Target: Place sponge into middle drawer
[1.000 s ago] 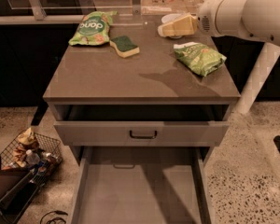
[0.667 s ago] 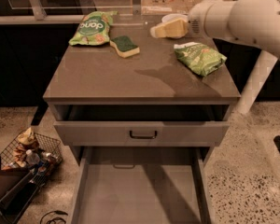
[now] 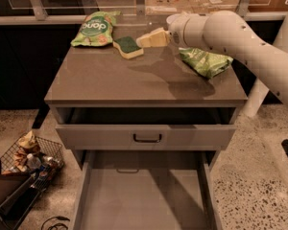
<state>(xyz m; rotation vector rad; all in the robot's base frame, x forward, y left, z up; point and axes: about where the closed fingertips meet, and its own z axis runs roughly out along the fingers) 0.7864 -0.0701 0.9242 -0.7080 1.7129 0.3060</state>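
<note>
Toward the table (image 3: pixel 134 80) rear, the gripper (image 3: pixel 151 38) hovers beside the sponge (image 3: pixel 128 46), its spread I cannot tell; grasping comes next, then the middle drawer (image 3: pixel 144 200).

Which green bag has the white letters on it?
The left bag, at the back corner beside the sponge. The right bag shows no letters. The tool is just right of the sponge.

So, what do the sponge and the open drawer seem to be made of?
The sponge looks like pale yellow foam under a dark green scrub layer; both colours show at its side. The open drawer looks like grey painted metal or laminate, smooth and matte; I cannot tell which. The gripper is close beside the sponge, over the cabinet top.
</note>
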